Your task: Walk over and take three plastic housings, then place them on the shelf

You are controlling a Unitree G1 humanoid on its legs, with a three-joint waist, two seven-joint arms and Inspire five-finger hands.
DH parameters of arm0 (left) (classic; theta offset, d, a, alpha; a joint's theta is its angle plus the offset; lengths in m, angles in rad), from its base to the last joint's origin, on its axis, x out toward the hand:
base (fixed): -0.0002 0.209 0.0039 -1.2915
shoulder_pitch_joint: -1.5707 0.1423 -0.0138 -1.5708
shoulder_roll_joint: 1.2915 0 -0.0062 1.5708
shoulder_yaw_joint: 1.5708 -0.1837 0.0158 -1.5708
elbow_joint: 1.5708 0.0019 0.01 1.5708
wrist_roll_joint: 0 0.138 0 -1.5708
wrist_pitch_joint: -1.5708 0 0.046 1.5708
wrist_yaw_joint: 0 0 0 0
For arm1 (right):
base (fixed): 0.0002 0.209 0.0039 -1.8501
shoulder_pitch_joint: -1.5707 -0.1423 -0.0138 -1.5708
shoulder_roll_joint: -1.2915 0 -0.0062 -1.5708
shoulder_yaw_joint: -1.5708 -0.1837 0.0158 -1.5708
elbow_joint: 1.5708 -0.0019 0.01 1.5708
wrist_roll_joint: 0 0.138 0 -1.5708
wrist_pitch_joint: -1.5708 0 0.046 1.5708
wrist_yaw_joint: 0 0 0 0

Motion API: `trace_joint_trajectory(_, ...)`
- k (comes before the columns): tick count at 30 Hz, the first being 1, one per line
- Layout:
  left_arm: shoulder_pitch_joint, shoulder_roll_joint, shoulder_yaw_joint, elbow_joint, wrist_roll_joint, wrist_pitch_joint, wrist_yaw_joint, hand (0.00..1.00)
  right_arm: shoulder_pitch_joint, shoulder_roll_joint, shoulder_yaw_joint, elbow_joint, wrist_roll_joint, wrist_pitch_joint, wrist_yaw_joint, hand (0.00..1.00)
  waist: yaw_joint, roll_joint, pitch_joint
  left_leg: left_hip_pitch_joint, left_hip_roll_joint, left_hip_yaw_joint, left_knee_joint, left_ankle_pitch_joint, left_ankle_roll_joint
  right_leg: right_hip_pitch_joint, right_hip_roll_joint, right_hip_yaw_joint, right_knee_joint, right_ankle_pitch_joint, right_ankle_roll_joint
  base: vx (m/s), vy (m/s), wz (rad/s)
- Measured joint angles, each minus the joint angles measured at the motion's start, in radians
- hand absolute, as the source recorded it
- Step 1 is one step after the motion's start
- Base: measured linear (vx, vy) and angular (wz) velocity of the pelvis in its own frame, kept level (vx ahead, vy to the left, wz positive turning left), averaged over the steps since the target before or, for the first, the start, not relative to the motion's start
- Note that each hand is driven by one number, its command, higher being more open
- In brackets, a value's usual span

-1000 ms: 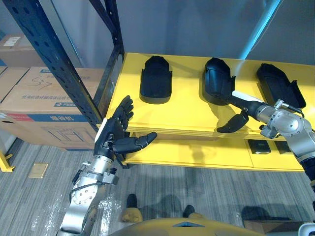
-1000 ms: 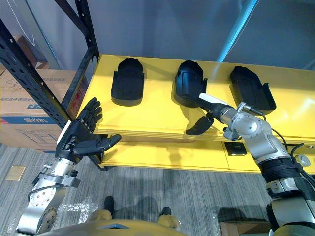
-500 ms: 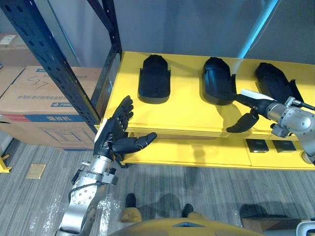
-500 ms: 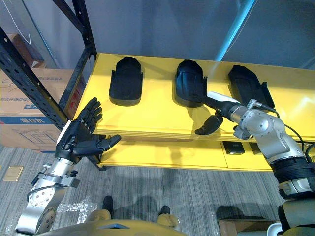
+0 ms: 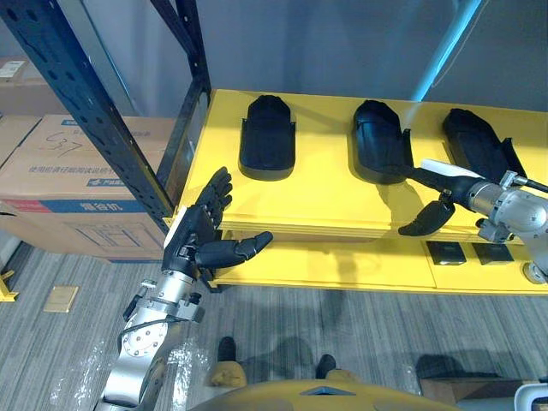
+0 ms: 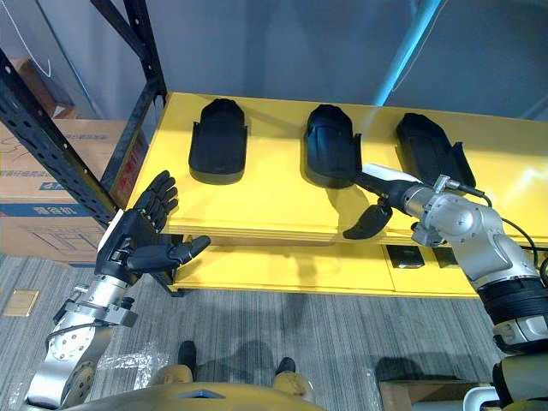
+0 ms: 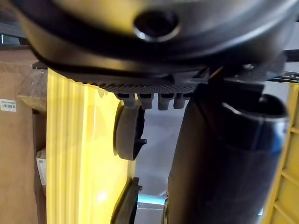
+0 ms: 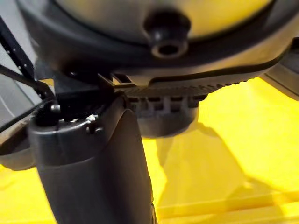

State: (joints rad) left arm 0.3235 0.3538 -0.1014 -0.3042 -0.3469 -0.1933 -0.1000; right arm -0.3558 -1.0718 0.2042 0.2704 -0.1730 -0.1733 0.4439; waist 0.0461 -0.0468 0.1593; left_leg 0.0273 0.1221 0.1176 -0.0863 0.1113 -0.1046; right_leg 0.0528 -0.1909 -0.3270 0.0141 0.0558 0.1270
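Note:
Three black plastic housings lie in a row on the yellow shelf (image 5: 325, 201): a left one (image 5: 267, 137), a middle one (image 5: 381, 144) and a right one (image 5: 479, 145). My right hand (image 5: 445, 187) hovers over the shelf's front, between the middle and right housings. It is open, thumb hanging down, and touches neither. My left hand (image 5: 199, 233) is held open in front of the shelf's left front corner, holding nothing. Past the left hand's fingers in the left wrist view, the left housing (image 7: 127, 133) lies on the shelf.
A dark blue rack upright (image 5: 94, 111) slants past the shelf's left end, with cardboard boxes (image 5: 77, 180) behind it. Small black squares (image 5: 449, 253) sit on the lower yellow ledge at the right. Grey floor lies in front.
My right hand has drawn back from the middle housing, rightward and toward the shelf's front edge. The left hand has stayed where it was.

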Motion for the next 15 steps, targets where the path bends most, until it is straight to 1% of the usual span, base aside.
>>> trace_joint_trajectory(5, 0.000, 0.000, -0.001, 0.001, 0.000, 0.000, 0.006, 1.00, -0.001, 0.000, 0.000, -0.015, -0.097, -0.074, -0.139, 1.00, 0.003, 0.000, 0.000, -0.001, 0.000, 0.000, -0.001, -0.001, 0.000, -0.001, 0.000, 0.000, 0.000, 0.000, 0.000, 0.00, 0.000, 0.00)
trace_joint_trajectory(6, 0.000, 0.000, -0.001, 0.001, 0.000, 0.000, 0.006, 1.00, -0.001, 0.000, 0.000, -0.015, -0.098, -0.081, -0.152, 1.00, 0.003, 0.000, 0.000, -0.001, 0.000, 0.000, -0.001, -0.001, 0.000, -0.001, 0.000, 0.000, 0.000, 0.000, 0.000, 0.00, 0.000, 0.00)
trace_joint_trajectory(8, 0.000, 0.000, -0.001, 0.001, 0.000, 0.000, 0.008, 1.00, -0.002, 0.000, 0.000, -0.027, -0.098, -0.098, -0.213, 1.00, 0.003, 0.000, 0.000, -0.002, 0.000, -0.001, 0.000, -0.001, 0.000, -0.001, 0.000, -0.001, -0.001, 0.000, 0.000, 0.00, 0.000, 0.00)
trace_joint_trajectory(10, 0.000, 0.000, -0.001, 0.001, 0.000, 0.000, 0.009, 1.00, -0.004, 0.000, 0.000, -0.037, -0.098, -0.104, -0.239, 1.00, 0.003, 0.000, 0.000, -0.002, 0.000, -0.001, 0.000, -0.001, 0.000, -0.001, 0.000, -0.001, -0.001, 0.000, 0.000, 0.00, 0.000, 0.00)
trace_joint_trajectory(11, 0.000, 0.000, -0.002, 0.001, 0.000, 0.000, 0.010, 1.00, -0.012, 0.000, 0.000, -0.043, -0.098, -0.119, -0.265, 1.00, 0.003, 0.000, 0.000, -0.002, 0.000, -0.001, 0.000, -0.001, 0.000, -0.001, 0.000, -0.001, -0.001, 0.000, 0.000, 0.00, 0.000, 0.00)
trace_joint_trajectory(15, 0.000, -0.001, -0.002, 0.005, 0.000, 0.000, 0.010, 1.00, -0.022, 0.004, -0.020, -0.057, -0.096, -0.139, -0.259, 1.00, 0.004, 0.000, 0.000, -0.002, 0.000, -0.002, -0.001, -0.001, 0.000, 0.000, 0.000, -0.002, -0.001, 0.000, 0.000, 0.00, 0.000, 0.00)
